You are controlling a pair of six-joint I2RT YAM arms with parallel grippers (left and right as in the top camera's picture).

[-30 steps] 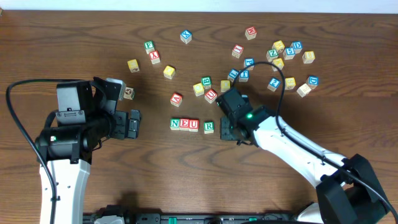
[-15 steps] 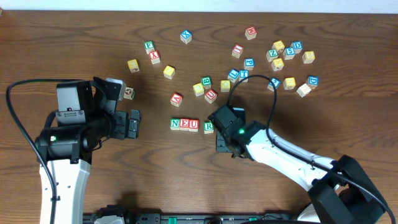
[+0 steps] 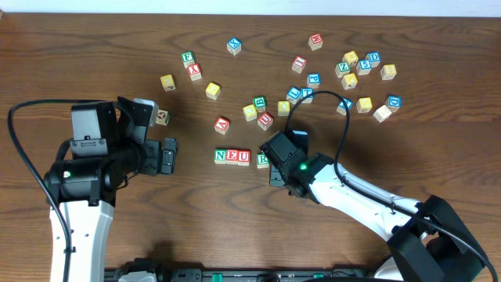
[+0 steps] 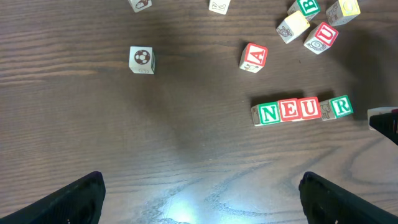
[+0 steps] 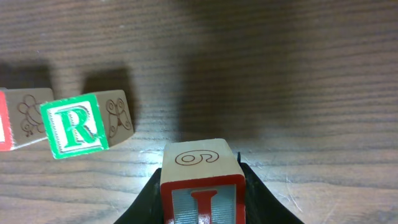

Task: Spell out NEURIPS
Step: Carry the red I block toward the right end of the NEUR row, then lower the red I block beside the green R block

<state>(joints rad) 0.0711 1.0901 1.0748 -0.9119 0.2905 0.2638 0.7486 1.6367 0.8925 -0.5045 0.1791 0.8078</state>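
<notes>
- in the overhead view the right gripper point(image 3: 274, 160) covers its own cube, but the left wrist view shows part of this cube at its right edge, and so does the right wrist view.
- there the i cube point(image 5: 200, 163) is cut off by the lower edge of the frame. it has a red border and the top of a red letter i. the engraved figure on its upper face can be a 6 or a 9.
- the dark fingers point(image 5: 144, 202) press on both sides of the i cube, so this gripper is narrow and holds it. whether the cube touches the table point(image 3: 196, 219), i cannot tell.
- the r cube point(image 5: 74, 127), green border, sits a little turned at the left of the right wrist frame. the u cube point(image 5: 28, 115) beside it is cut off by the left edge.
- the n cube point(image 3: 221, 156), e cube point(image 3: 232, 157) and u cube form a tight line in the middle of the overhead frame, with the r cube at the right end.
- the loose cubes point(image 3: 350, 59) in the upper right are too small to read.
- of the left gripper point(image 4: 208, 199) only two dark tips show, in the lower corners, wide apart, with nothing between them.
- the left arm stands at the left of the overhead frame, its gripper pointing right toward the row, apart from it.
- the right arm enters from the lower right corner and stretches diagonally up-left, its gripper just right of the r cube.
</notes>
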